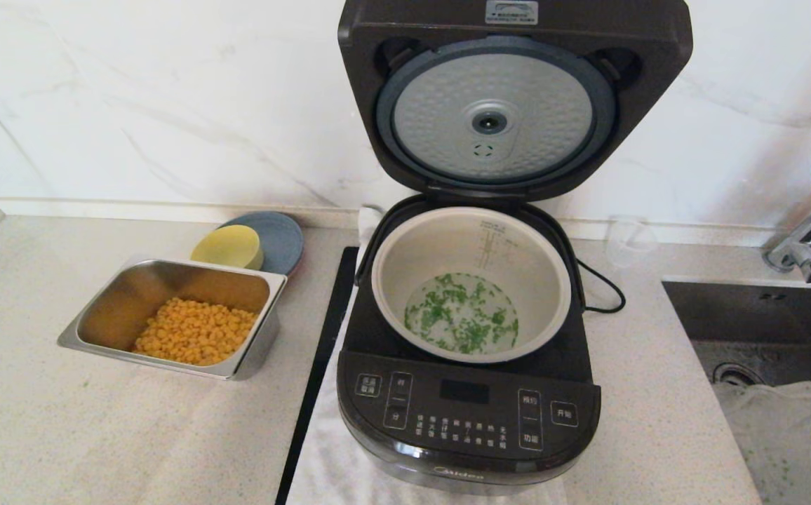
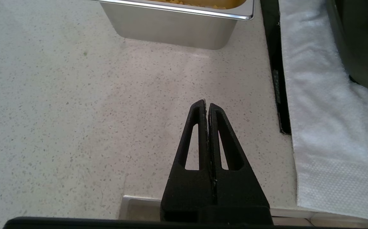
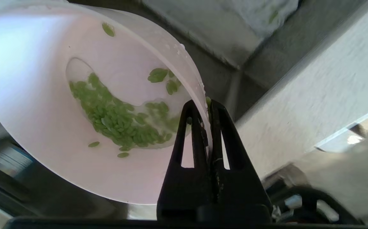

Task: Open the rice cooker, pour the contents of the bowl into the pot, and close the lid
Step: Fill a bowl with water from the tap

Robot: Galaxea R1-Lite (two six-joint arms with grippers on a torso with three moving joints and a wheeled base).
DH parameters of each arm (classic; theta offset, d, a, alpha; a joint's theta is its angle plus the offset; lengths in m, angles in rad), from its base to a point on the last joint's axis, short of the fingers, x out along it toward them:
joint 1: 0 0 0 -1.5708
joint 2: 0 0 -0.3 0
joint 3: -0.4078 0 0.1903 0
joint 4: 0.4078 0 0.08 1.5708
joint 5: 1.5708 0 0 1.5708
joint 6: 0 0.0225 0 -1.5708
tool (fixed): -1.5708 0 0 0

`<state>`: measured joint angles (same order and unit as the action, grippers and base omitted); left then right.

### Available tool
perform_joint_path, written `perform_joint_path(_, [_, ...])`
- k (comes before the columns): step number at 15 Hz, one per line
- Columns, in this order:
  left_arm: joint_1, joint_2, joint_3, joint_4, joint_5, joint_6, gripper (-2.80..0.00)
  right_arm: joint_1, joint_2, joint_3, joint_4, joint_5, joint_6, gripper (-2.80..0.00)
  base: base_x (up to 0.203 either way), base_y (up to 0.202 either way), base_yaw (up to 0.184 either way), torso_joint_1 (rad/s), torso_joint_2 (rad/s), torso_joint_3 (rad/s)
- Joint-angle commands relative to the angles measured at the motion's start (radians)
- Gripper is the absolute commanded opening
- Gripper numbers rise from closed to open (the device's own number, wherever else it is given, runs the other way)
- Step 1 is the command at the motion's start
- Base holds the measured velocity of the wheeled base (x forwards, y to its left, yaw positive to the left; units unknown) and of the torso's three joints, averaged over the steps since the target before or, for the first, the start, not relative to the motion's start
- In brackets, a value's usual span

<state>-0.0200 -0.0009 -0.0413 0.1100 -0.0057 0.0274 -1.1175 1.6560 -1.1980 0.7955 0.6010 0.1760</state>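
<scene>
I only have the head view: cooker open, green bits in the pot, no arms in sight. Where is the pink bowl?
Observer: The right gripper has it, fingers clamped on the bowl at its rim; the right wrist view shows this.
Operator: Is it empty?
Observer: No, some green pieces and a little liquid remain inside it.
Operator: And the left arm?
Observer: The left gripper is shut on nothing, over the bare countertop in front of the steel tray.
</scene>
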Motion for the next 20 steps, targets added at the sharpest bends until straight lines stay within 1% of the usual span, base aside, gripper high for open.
perform_joint_path(1, [0.000,-0.001,0.000,0.000,0.000,0.000,-2.80,-0.077,0.132,-0.057,0.005,0.031,-0.016,-2.80,0.000,0.000,0.000,0.000,0.00,0.000])
perform_joint_path(3, [0.000,-0.001,0.000,0.000,-0.002,0.000,-2.80,-0.118,0.171,-0.096,0.005,0.043,-0.018,-2.80,0.000,0.000,0.000,0.000,0.00,0.000])
perform_joint_path(7, [0.000,-0.001,0.000,0.000,-0.001,0.000,-2.80,-0.152,0.256,-0.164,0.006,0.046,-0.017,-2.80,0.000,0.000,0.000,0.000,0.00,0.000])
perform_joint_path(13, [0.000,-0.001,0.000,0.000,0.000,0.000,-2.80,-0.155,0.346,-0.234,0.005,0.042,-0.016,-2.80,0.000,0.000,0.000,0.000,0.00,0.000])
perform_joint_path(20, [0.000,-0.001,0.000,0.000,-0.002,0.000,-2.80,-0.153,0.435,-0.351,0.010,0.037,-0.006,-2.80,0.000,0.000,0.000,0.000,0.00,0.000])
